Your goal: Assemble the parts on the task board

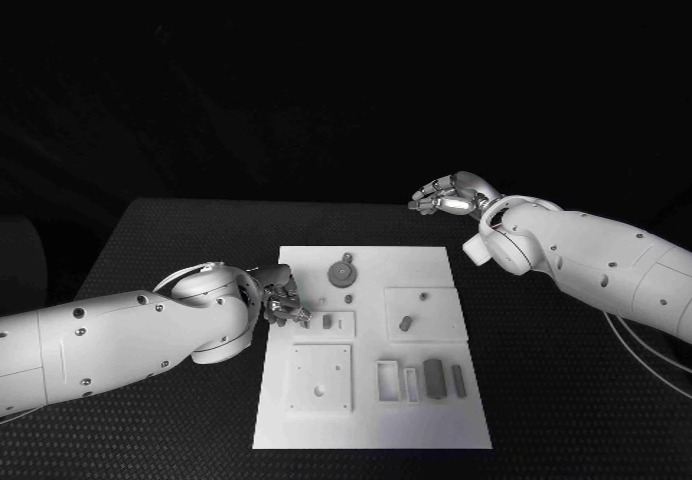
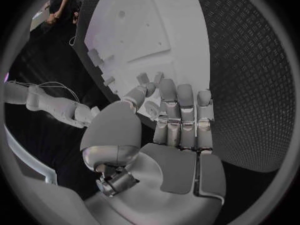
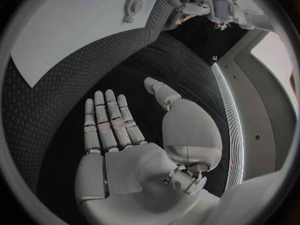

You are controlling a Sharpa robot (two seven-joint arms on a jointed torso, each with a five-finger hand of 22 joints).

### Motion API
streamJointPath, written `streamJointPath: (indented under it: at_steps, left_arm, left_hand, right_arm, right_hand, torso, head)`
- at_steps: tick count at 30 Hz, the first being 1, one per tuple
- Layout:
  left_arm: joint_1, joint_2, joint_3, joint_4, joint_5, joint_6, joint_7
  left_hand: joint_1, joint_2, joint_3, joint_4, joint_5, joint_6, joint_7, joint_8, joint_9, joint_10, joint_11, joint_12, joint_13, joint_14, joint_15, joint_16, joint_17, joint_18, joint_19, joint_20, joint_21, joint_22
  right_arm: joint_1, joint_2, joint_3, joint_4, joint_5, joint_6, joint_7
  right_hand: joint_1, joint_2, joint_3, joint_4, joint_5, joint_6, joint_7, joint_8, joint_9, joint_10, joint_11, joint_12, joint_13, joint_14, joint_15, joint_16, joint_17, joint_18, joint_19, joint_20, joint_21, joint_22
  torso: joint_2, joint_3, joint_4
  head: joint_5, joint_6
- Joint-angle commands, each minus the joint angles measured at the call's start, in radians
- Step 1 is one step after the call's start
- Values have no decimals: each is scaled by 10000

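The board (image 1: 372, 345) lies mid-frame on the black desk (image 1: 562, 380), a white plate carrying grey parts: a gear (image 1: 343, 272) at its upper middle, a small peg (image 1: 407, 322) in the right-hand plate, a slim piece (image 1: 329, 321) at left centre and upright bars (image 1: 433, 381) toward the lower right.

The left robot hand (image 1: 284, 303) sits at the board's left edge, fingers reaching onto it near the slim piece. In the left wrist view its fingers (image 2: 181, 110) are bent with the thumb drawn close to them; whether anything is pinched there I cannot tell. The right robot hand (image 1: 453, 195) hovers over bare desk off the board's upper right corner, palm flat, fingers extended, holding nothing.

The likely trouble: the left fingers are crowded against small loose parts, so a slightly off approach could nudge the slim piece out of its seat or slide the board, which does not look fastened.

No brand, label or writing is readable anywhere.
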Motion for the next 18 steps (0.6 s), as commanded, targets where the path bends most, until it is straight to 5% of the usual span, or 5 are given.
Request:
streamJointPath:
  at_steps: [1,18]
  left_arm:
    - [-4,14,4,4,-84,-75,116]
    - [-13,32,4,-19,-72,-16,158]
  left_hand:
    - [98,5,1402,-1375,64,74,25,-58,13,118,-166,-43,-14,47,7,-6,-10,4,92,-953,47,160]
    - [93,3,1403,-1369,62,79,24,-70,20,130,-167,-53,-21,60,6,-14,-16,4,103,-956,42,156]
  right_arm:
    - [-4,3,2,12,-1,129,99]
    - [-4,15,2,15,-1,132,102]
  right_hand:
    - [-46,84,-35,30,38,-81,170,60,-15,50,-4,-66,16,0,49,-55,-15,-149,-17,-27,-49,11]
    - [-45,87,-34,27,39,-82,170,66,-20,53,-3,-73,17,0,49,-56,-15,-151,-20,-29,-48,14]
  torso:
    - [4,-2,-9]
    - [2,-2,-3]
  head:
    - [2,-3]
    - [-20,-19]
